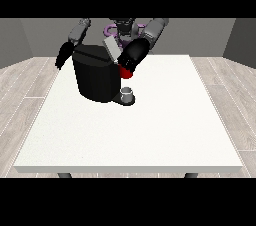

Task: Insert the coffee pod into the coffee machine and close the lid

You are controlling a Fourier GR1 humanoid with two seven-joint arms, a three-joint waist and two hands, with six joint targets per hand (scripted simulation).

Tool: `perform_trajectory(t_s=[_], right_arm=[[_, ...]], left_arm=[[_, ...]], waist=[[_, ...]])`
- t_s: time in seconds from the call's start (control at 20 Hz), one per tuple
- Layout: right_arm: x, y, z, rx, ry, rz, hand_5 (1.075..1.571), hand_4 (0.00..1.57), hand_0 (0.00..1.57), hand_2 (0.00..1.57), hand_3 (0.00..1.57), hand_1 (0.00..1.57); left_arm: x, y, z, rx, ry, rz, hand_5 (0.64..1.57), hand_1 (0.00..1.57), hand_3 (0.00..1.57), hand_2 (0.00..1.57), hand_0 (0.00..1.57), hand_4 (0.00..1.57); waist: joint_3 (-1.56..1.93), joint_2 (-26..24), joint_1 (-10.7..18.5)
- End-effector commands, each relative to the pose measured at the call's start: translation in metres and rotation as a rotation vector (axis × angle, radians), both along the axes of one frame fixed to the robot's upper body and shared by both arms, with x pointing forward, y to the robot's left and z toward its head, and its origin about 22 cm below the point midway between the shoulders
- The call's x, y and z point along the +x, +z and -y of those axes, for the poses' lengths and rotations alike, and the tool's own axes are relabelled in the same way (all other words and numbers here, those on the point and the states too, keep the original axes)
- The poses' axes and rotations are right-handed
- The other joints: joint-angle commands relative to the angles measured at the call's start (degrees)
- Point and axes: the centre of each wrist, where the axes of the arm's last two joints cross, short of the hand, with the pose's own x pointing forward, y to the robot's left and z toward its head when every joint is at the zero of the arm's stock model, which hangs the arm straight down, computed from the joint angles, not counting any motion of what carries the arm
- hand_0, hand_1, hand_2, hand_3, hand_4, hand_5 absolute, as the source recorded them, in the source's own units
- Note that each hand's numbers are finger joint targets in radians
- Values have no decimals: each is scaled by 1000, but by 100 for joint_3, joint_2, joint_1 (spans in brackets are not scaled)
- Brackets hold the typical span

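Observation:
The black coffee machine (pixel 95 77) stands on the white table (pixel 150 130), left of the middle and towards the back. Its grey lid (pixel 112 48) is tilted up at the top right of the machine. The hand at the view's right (pixel 132 58) is right beside the lid, just above a red thing at the machine (pixel 126 74). A small grey thing (pixel 127 93) stands on the machine's low dark base at its front right. The hand at the view's left (pixel 62 57) hangs beside the machine's back left corner, its fingers pointing down and holding nothing.
The machine hides little of the robot's body (pixel 122 27). White tabletop stretches in front of the machine and to its right. The table's front edge (pixel 130 169) runs near the bottom of the view.

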Motion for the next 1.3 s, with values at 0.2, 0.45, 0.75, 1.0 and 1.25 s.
perform_trajectory(t_s=[0.2, 0.45, 0.75, 1.0, 1.25], right_arm=[[3, 12, 3, -20, 25, 22, 1571, 41, 0, 0, 0, 0], [-3, 0, -20, -23, -23, 33, 1571, 109, 0, 0, 0, 0], [-1, -5, 12, -56, 2, -18, 1571, 215, 0, 0, 0, 0], [9, 18, 0, -36, -15, 60, 1571, 112, 0, 0, 0, 0], [-4, -1, -11, -70, 2, 5, 1571, 147, 0, 0, 0, 0]], left_arm=[[-2, 21, -6, -43, 8, 81, 1571, 1233, 947, 1201, 1233, 0], [-2, 19, -13, -13, -17, 113, 1571, 1232, 967, 1211, 1232, 0], [-1, 11, -2, 48, -27, 127, 1571, 1044, 744, 1049, 1044, 0], [-5, 27, -15, 89, -8, 212, 1571, 510, 600, 776, 510, 0], [-1, 10, -14, 95, 30, 153, 1571, 0, 459, 587, 0, 0]], waist=[[-9, 101, -208], [-11, 309, -43], [-8, 98, -57], [-10, 492, -39], [-11, 88, -114]])
